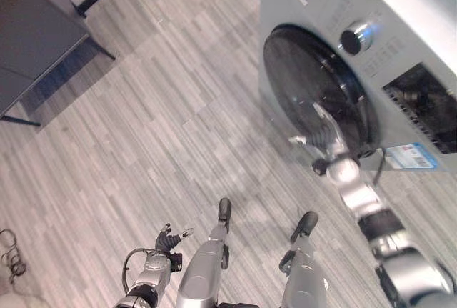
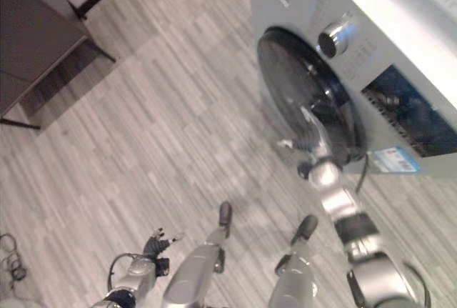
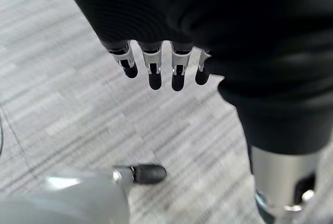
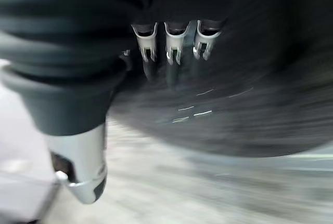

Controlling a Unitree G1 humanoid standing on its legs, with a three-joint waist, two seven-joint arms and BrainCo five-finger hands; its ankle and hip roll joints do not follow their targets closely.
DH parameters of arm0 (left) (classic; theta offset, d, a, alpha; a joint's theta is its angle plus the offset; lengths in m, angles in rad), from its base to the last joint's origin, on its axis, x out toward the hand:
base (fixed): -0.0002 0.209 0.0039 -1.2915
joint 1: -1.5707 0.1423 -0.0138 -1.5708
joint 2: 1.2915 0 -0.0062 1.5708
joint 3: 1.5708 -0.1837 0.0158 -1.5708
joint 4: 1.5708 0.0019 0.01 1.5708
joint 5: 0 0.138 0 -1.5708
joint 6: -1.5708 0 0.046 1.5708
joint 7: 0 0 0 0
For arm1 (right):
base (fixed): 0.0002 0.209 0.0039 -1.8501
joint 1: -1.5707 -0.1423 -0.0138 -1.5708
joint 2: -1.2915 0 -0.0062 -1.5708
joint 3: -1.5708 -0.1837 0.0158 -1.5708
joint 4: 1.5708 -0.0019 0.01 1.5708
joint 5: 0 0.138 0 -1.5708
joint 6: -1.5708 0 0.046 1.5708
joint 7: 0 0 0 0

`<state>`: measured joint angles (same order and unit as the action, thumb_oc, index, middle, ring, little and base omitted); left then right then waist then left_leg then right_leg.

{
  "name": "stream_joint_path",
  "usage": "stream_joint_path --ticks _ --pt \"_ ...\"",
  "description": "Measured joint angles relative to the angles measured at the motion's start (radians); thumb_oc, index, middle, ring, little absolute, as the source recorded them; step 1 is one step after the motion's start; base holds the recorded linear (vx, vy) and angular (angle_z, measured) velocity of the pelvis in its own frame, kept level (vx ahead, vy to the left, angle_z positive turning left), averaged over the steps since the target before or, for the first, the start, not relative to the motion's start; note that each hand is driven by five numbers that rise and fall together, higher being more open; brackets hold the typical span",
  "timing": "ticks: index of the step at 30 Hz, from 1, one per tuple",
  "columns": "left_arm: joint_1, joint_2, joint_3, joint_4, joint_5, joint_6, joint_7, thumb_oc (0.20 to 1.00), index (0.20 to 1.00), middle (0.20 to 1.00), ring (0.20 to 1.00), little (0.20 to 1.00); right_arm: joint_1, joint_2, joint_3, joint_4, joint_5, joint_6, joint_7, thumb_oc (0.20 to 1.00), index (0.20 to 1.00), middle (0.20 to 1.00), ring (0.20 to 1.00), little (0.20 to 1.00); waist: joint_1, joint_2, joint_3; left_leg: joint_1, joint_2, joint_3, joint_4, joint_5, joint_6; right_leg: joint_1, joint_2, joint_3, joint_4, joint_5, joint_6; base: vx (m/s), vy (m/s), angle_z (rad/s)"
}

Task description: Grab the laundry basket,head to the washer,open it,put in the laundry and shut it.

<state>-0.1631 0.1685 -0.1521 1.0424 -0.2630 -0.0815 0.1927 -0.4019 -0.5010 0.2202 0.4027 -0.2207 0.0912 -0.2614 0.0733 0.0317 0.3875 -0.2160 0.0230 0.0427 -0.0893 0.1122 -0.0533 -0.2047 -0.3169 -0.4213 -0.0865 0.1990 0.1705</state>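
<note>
One right hand outstretched at washer door, fingers straight

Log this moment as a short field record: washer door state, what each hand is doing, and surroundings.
washer: front-loader, at the right of the head views
washer door: round, dark, looks closed
right hand: reached out to the door, fingers straight against its lower part
left hand: low by the robot's side over the floor, fingers relaxed, holding nothing
control knob: silver, above the door
floor: grey wood-look planks
furniture: dark cabinet on thin legs, far left
</note>
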Motion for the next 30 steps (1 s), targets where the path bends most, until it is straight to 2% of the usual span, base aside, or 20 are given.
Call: stream_joint_path --ticks 2,6,8,11,14,18,24,30 --pt "0.010 0.001 -0.002 -0.057 0.000 -0.001 -0.001 1.000 1.000 1.000 1.000 1.000 0.055 0.017 -0.043 -0.004 -0.004 0.009 -0.026 1.000 1.000 1.000 1.000 1.000 -0.020 -0.015 -0.005 0.006 0.004 0.009 0.000 0.000 0.000 -0.001 0.005 0.014 0.000 -0.001 0.001 0.01 0.007 -0.13" --pt "0.006 0.002 -0.010 -0.107 -0.004 -0.004 0.000 1.000 1.000 1.000 1.000 1.000 0.069 0.027 -0.063 -0.004 -0.027 0.039 -0.069 1.000 1.000 1.000 1.000 1.000 -0.043 -0.014 -0.005 0.008 0.004 0.019 0.000 -0.003 0.000 -0.009 0.005 0.033 0.000 0.002 -0.002 -0.02 -0.008 -0.10" --pt "0.035 0.003 -0.027 -0.171 -0.014 -0.008 -0.002 1.000 1.000 1.000 1.000 1.000 0.058 0.033 -0.064 -0.007 -0.028 0.041 -0.093 1.000 1.000 1.000 1.000 1.000 -0.041 -0.014 -0.005 -0.001 0.003 0.019 0.000 -0.005 -0.003 -0.022 0.002 0.044 0.000 0.006 -0.004 0.00 0.000 -0.03" --pt "0.040 0.003 -0.024 -0.153 -0.014 -0.004 -0.001 1.000 1.000 1.000 1.000 1.000 0.040 0.038 -0.063 -0.007 -0.028 0.041 -0.107 1.000 1.000 1.000 1.000 1.000 -0.035 -0.012 -0.006 -0.020 0.001 0.022 0.002 -0.001 -0.005 -0.045 0.002 0.056 0.000 0.019 -0.010 -0.02 0.005 -0.05" --pt "0.063 0.003 -0.027 -0.155 -0.047 -0.005 -0.001 1.000 1.000 1.000 1.000 1.000 -0.048 0.045 -0.052 0.024 -0.027 0.044 -0.131 1.000 1.000 1.000 1.000 1.000 -0.032 -0.003 -0.004 -0.052 0.000 0.029 0.004 0.010 0.000 -0.082 0.001 0.065 -0.001 0.026 -0.012 -0.02 0.005 -0.05" --pt "0.062 -0.002 -0.023 -0.115 -0.054 -0.010 0.000 1.000 1.000 1.000 1.000 1.000 -0.137 0.048 -0.041 0.044 -0.019 0.047 -0.170 1.000 1.000 1.000 1.000 1.000 -0.015 0.037 0.007 -0.065 0.001 0.024 0.000 0.022 0.000 -0.094 0.003 0.061 -0.001 0.037 -0.011 0.00 0.001 0.01" --pt "0.063 -0.002 -0.022 -0.100 -0.085 -0.018 0.001 1.000 1.000 1.000 1.000 1.000 -0.167 0.047 -0.010 0.084 -0.018 0.038 -0.198 1.000 1.000 1.000 1.000 1.000 -0.020 0.046 0.012 -0.067 0.002 0.026 0.000 0.022 0.000 -0.098 0.003 0.062 -0.001 0.036 -0.014 -0.01 0.002 -0.01" --pt "0.056 0.002 -0.030 -0.121 -0.123 -0.050 0.001 1.000 1.000 1.000 1.000 1.000 -0.300 0.041 0.071 0.163 0.012 0.014 -0.276 1.000 1.000 1.000 1.000 1.000 -0.029 0.054 0.015 -0.147 0.003 0.021 0.000 0.027 -0.006 -0.189 0.002 0.083 -0.005 0.054 -0.022 -0.03 0.006 -0.07"
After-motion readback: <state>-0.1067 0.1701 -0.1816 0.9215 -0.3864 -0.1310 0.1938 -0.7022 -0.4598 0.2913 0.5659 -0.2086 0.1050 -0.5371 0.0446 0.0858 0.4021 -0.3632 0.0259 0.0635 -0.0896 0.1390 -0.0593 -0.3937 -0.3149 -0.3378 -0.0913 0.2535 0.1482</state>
